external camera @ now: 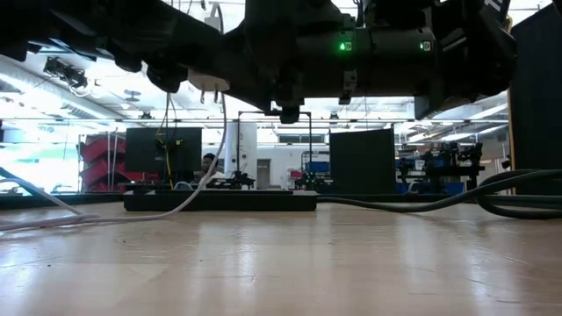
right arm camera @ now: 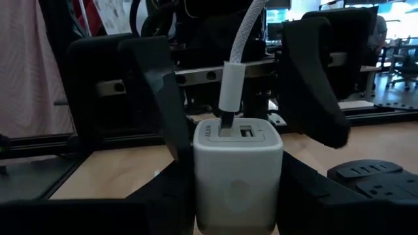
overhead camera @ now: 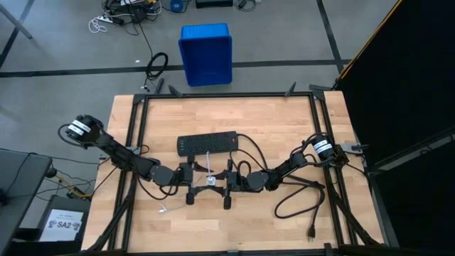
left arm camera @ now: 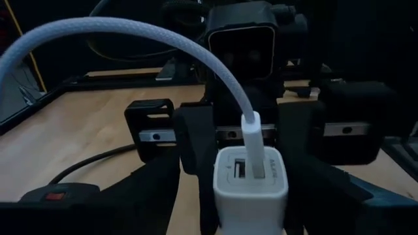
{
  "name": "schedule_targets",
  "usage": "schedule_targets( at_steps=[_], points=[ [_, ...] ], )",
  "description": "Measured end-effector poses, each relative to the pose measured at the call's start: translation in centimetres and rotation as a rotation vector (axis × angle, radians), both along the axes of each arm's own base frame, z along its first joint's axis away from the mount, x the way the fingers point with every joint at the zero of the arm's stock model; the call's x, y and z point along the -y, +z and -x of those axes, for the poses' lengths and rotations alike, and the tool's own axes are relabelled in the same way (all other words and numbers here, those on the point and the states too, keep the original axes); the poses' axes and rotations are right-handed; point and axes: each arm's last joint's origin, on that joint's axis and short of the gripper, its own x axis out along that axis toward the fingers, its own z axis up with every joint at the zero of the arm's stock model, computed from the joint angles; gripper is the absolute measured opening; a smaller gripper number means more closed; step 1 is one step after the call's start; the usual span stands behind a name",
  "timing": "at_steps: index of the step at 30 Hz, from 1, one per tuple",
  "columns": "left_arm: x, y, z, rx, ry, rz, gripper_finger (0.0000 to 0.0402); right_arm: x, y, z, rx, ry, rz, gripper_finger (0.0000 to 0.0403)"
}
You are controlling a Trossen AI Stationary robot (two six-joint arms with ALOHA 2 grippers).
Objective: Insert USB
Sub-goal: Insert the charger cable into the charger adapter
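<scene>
A white cube adapter (overhead camera: 211, 182) hangs in mid-air at the table's middle, between my two grippers, which face each other. The USB is a thin whitish cable (left arm camera: 130, 36). Its plug (left arm camera: 252, 140) sticks into one of the two ports on the adapter's upturned face (right arm camera: 238, 134). From there the cable arcs up and over, then hangs to the table (external camera: 215, 149). Its other end (overhead camera: 165, 208) lies near the left front. My right gripper (right arm camera: 238, 196) is shut on the adapter. My left gripper (left arm camera: 251, 196) is open, with a finger on either side of the adapter. My right gripper pinches the white cube adapter by its two side faces (right arm camera: 199, 189), between its fingers. It comes in level from the table's right. The adapter is lifted clear of the table, port face up, with the USB plug standing in one port.
A black power strip (overhead camera: 206, 145) lies just beyond the grippers, and its thick black cord (overhead camera: 298, 203) loops over the right front of the table. A black frame (overhead camera: 227, 94) runs around the tabletop. A blue bin (overhead camera: 205, 53) stands on the floor beyond the far edge.
</scene>
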Motion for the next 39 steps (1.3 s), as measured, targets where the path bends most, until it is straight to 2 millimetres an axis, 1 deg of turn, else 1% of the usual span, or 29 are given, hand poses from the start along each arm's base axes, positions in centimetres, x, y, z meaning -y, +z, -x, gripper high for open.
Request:
schedule_targets(
  at_steps=[5,8,11,14,23,31,33,35,39],
  points=[
    [0.3,1.1,0.9,0.011,-0.023,0.006,0.0251,0.0,0.0,0.0,-0.001,0.0,0.0,0.0118],
    [0.6,1.3,1.2,0.024,-0.031,0.009,0.0251,0.0,0.0,0.0,-0.002,0.0,-0.001,0.0118],
    [0.5,1.6,1.2,0.04,0.014,0.009,0.0251,0.0,0.0,0.0,-0.002,-0.001,-0.001,0.0118],
    [0.4,1.6,1.2,0.049,0.059,0.025,0.0251,0.0,-0.1,0.0,-0.004,-0.001,0.0,0.0118],
    [-0.1,1.6,1.0,0.054,0.089,0.082,0.0248,0.0,-0.1,0.0,-0.007,-0.001,0.001,0.0118],
    [-0.1,1.2,0.6,0.045,0.068,0.093,0.0247,0.0,-0.2,0.0,-0.008,-0.002,0.001,0.0118],
    [-0.1,1.2,0.6,0.057,0.066,0.094,0.0241,0.0,-0.2,0.0,-0.008,-0.002,0.002,0.0118],
    [0.0,1.3,0.6,0.062,0.065,0.096,0.0227,0.0,-0.2,0.0,-0.009,-0.002,0.002,0.0118],
    [0.0,1.3,0.6,0.061,0.058,0.091,0.0178,0.1,-0.2,0.0,-0.009,-0.002,0.002,0.0118]
  ],
)
